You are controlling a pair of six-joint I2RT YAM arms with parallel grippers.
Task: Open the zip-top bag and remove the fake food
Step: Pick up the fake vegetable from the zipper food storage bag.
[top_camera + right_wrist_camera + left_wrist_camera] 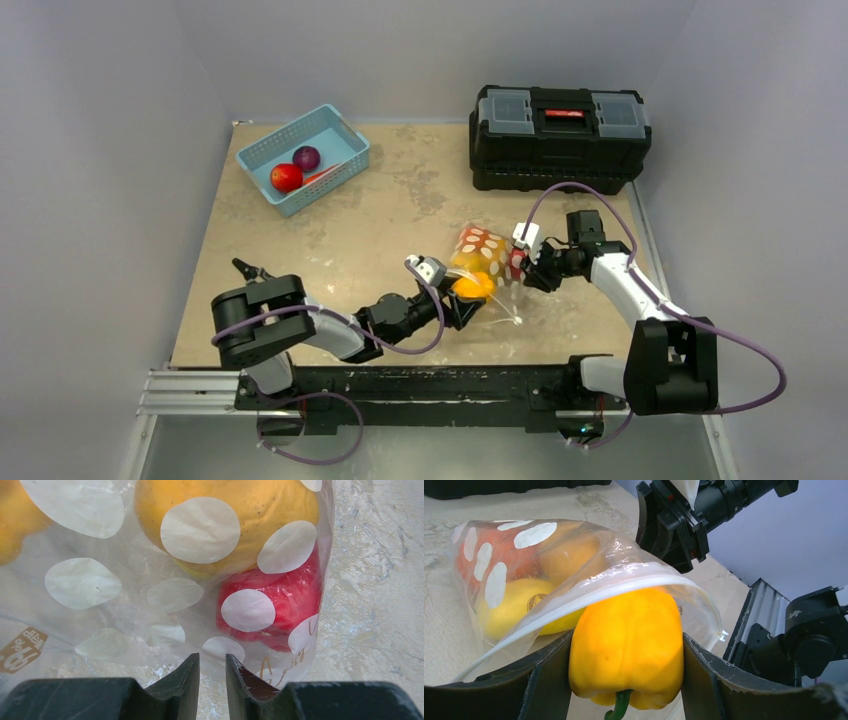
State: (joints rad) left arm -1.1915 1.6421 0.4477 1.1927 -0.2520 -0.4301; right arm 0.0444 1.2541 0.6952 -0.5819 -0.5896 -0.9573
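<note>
1. Yellow, glossy: pepper [626, 630], fake food, clamped between the left claw [624, 652] jaws at the open mouth of the zip-top bag [589, 555].
2. Bag sits mid-table [375, 580]; yellow and red pieces [280, 595] inside.
3. Right claw [212, 672] at the bag's dotted film, jaws narrow; grip cannot be told.
4. Blue basket [330, 185], far left, holds red and purple pieces.

toolbox [558, 137] far right, basket [335, 180] far left, passage between, pepper [626, 640] filling zip-top bag [494, 585] mouth
</note>
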